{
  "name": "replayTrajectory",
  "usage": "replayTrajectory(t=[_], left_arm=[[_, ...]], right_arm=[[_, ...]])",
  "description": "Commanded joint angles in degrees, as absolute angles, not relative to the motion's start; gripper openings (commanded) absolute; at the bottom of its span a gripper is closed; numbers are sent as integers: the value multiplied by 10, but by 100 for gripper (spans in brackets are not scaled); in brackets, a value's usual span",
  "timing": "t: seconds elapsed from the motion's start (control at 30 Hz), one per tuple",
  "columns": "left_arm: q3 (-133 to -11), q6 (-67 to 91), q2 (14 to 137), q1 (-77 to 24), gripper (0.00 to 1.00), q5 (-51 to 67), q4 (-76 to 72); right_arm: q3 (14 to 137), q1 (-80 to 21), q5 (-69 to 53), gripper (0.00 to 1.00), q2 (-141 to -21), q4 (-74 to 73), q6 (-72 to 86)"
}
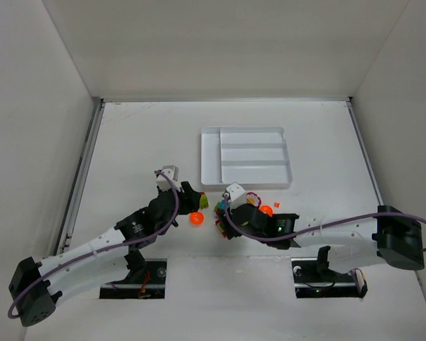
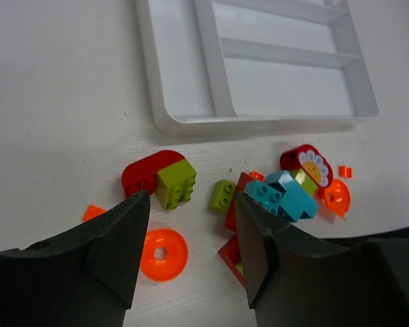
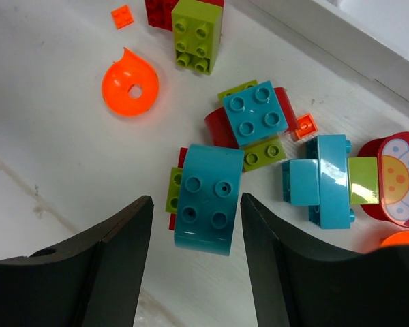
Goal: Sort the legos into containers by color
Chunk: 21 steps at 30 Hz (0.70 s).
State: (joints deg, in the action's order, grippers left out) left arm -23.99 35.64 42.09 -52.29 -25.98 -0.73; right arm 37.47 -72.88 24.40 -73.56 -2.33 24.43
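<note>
The legos lie in a loose pile on the table [image 1: 128,142] just in front of the white tray [image 1: 246,156], whose slots show no bricks. My left gripper [image 2: 191,204] is open and empty, well above an orange ring [image 2: 163,254] that lies between its fingers. A yellow-green brick [image 2: 176,182] on a red rounded piece [image 2: 143,172] lies just ahead. My right gripper [image 3: 195,201] is open, its jaws either side of a teal rounded brick [image 3: 206,197] without touching it. In the top view both grippers, left [image 1: 197,202] and right [image 1: 222,213], meet at the pile.
Near the right gripper lie a teal square brick [image 3: 254,112], a long teal brick [image 3: 327,178], a red flower-printed piece [image 3: 399,178], an orange drop-shaped disc [image 3: 129,88] and a yellow-green brick [image 3: 198,34]. The tray's rim [image 2: 259,121] lies just beyond the pile. White walls enclose the table.
</note>
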Motion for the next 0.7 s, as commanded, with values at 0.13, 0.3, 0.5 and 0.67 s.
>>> replayTrajectory(t=[0.13,0.3,0.5,0.67], left_arm=[[-226,409,403,-558,50,-243,28],[-218,428,406,-560,53,-214,18],[-221,438,420,-563,61,-186,-17],[-217,454,437,-565,61,-167,-80]], right_arm=[[398,-729,278,51,-762,-8,270],[407,-722,276,24,-781,-8,279],[390,-689,274,17,-692,-6,296],[377,-624,240,17,-631,8,316]])
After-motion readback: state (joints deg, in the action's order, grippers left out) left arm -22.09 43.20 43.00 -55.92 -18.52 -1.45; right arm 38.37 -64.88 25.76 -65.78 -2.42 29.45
